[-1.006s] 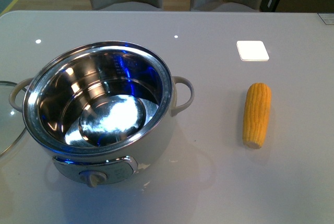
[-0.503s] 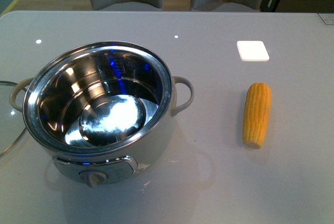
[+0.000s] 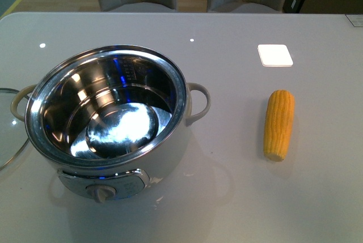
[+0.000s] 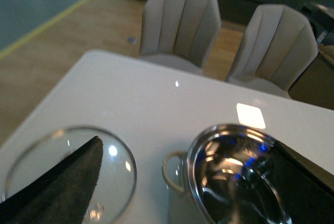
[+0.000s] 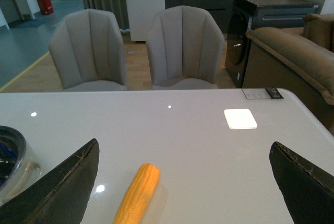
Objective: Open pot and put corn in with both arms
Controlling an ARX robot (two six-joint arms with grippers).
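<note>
The corn point(image 3: 279, 124) lies on the bench point(image 3: 227, 56) between the two right fingers point(image 5: 62, 182), which stand wide apart and hold nothing. It sits nearer the finger on the pot's side, with the pot point(image 3: 173, 146) itself well beyond that finger. It looks stiff and fairly light. Its round body could roll if nudged on this glossy top, though the rows of kernels should give the fingers some bite. The best hold is probably across its middle, one finger on each long flank, so that neither end droops or swings. A small white pad point(image 3: 275, 55) lies past the far tip of the cob, apart from it and out of the way. The left fingers point(image 4: 62, 182) are also spread and empty. The glass lid point(image 4: 117, 153) lies flat on the bench, partly under one of them, and the pot's open mouth reaches under the other. The lid is off and rests just beside the pot's handle on the side away from the cob, so the opening step looks done. The pot holds nothing: only bare shiny steel with bright and blue reflections shows inside. Its mouth looks wider than the cob is long, so the cob should go in lying down. Since the steel floor is hard, a low release would be gentler than a drop.
</note>
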